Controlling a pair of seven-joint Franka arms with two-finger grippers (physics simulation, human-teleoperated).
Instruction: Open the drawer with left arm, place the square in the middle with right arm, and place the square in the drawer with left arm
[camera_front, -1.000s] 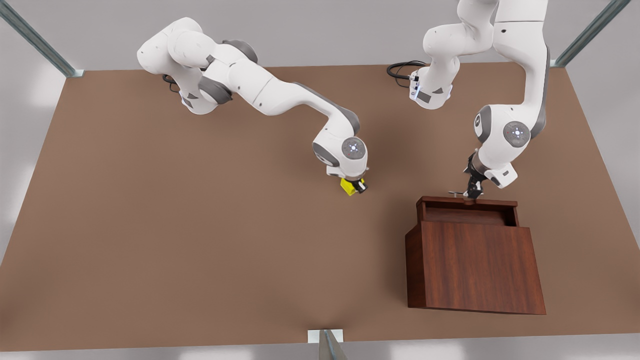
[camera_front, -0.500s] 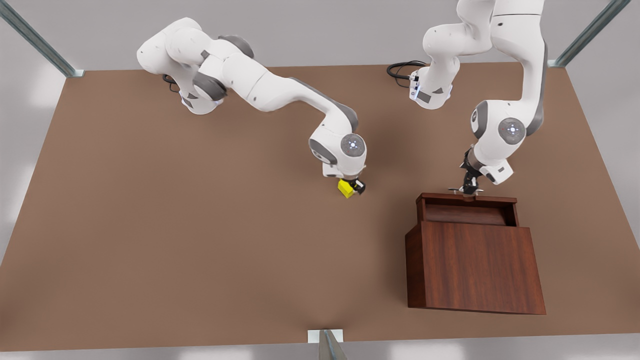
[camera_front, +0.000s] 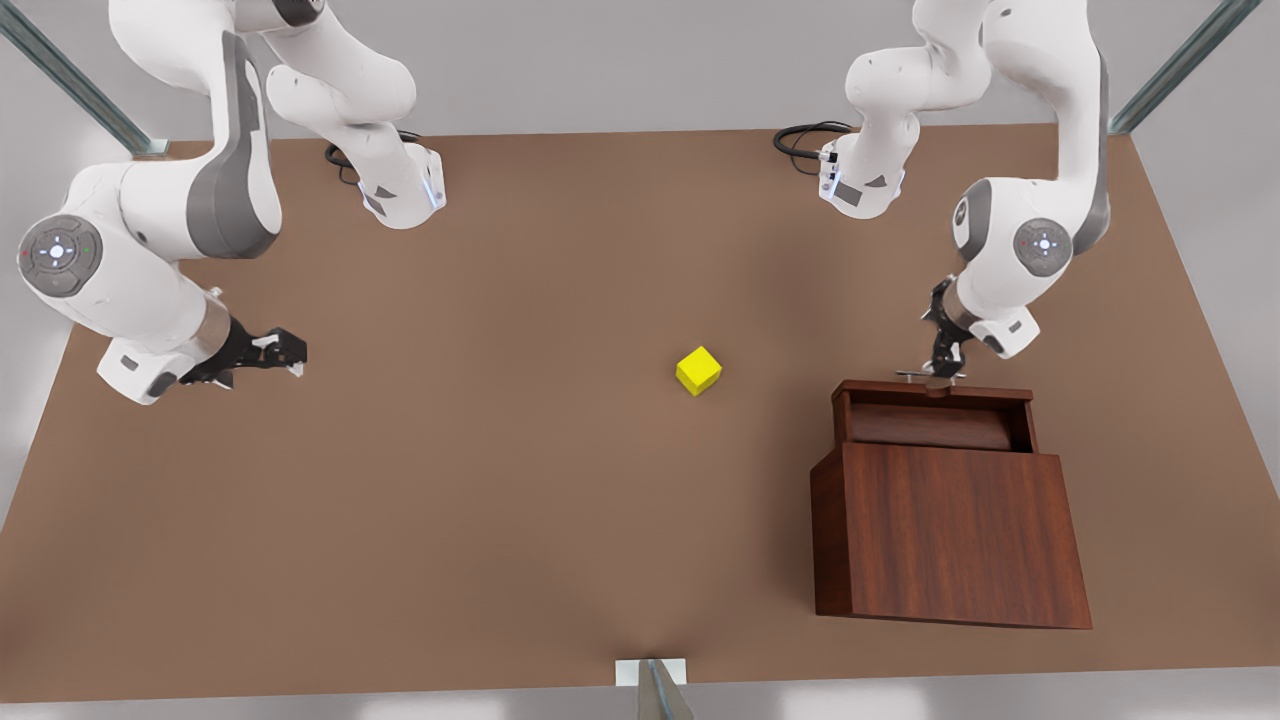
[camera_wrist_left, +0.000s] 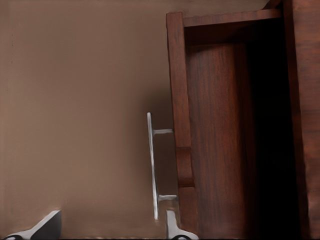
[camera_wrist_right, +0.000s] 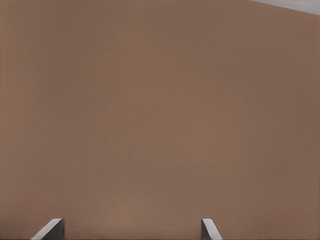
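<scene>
With the drawer open and the cube on the table, the left gripper, fingers wide by the handle, should fetch it; the wide-open right gripper waits.

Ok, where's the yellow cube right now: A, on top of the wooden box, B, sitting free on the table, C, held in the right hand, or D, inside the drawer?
B: the cube sits alone on the table, apart from the open drawer and far from the open right hand.
</scene>
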